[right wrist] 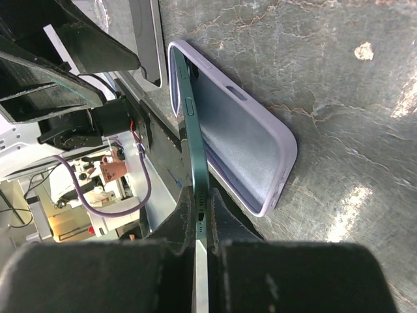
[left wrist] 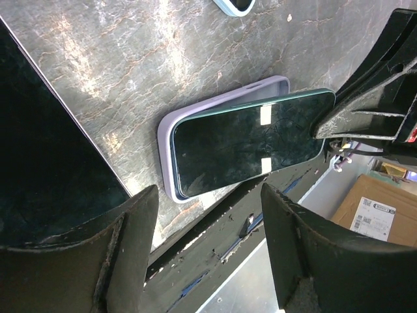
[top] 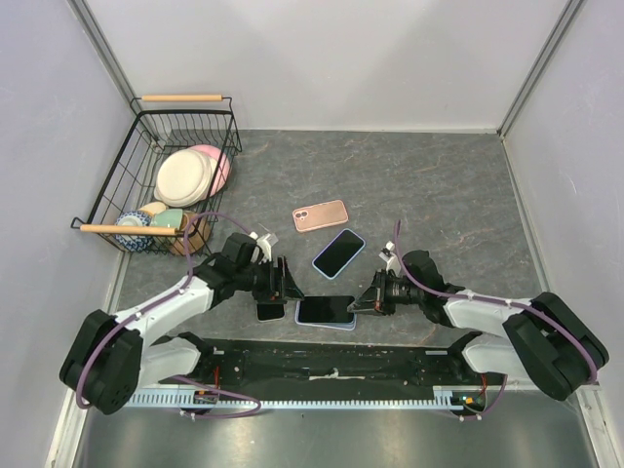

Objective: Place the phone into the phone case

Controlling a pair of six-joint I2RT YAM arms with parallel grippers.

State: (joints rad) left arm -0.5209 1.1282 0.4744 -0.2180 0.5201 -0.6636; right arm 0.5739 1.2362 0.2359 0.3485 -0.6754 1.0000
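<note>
Seating is the step in hand. The phone (left wrist: 247, 140) lies slanted over the lilac phone case (right wrist: 241, 143). The end farthest from your right gripper (right wrist: 202, 218) is down at the case's end wall, and the other end is raised clear, so the case's bare floor shows beneath it. Your right gripper is clamped fully onto that raised end, pinching the phone face and back. Your left gripper (left wrist: 208, 195) hangs with its fingers wide apart just off the case's opposite end and holds nothing. A second dark phone (top: 270, 310) lies just beside the case on that side.

Square up before you lower. In the left wrist view one long side of the phone seems to ride over the case's rim while the other rim shows a gap, so nudge the phone toward that gap until both sides sit inside the walls.

Then bring the raised end down slowly. Your lower finger will likely foul the case's rim, so let go once the end rests there and press it home from above with closed fingertips.

The case looks light and may skate, so consider steadying its free end with your left gripper.
</note>
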